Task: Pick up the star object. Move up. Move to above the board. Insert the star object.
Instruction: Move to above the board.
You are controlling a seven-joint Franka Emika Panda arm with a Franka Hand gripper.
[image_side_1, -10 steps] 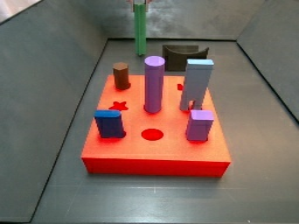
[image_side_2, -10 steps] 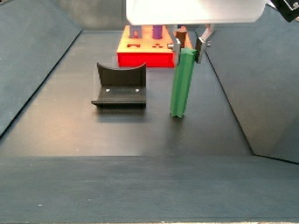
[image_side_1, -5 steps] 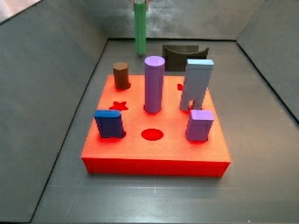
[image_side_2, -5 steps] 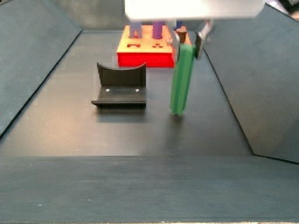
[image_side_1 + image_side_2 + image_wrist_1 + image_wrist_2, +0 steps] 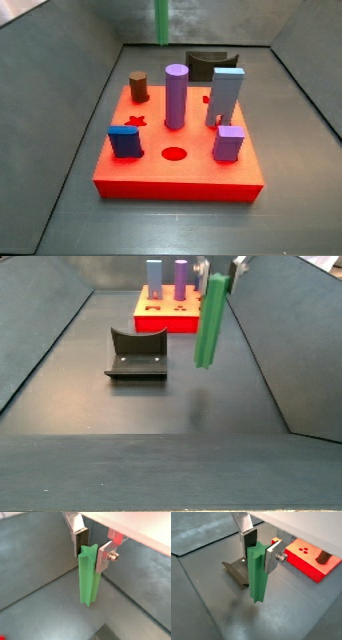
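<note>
The board [image 5: 174, 165] lies on the floor, carrying a purple cylinder [image 5: 175, 96] and other pegs. Beyond the board sits the dark fixture [image 5: 136, 353]. The star object [image 5: 210, 322] hangs upright, clear of the floor, near the fixture. The gripper [image 5: 91, 548] clamps its fingers [image 5: 103, 558] on the rod's top.

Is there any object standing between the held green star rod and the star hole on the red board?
Yes. With the gripper holding the star object behind the board, the purple cylinder and brown peg flank the star hole.
</note>
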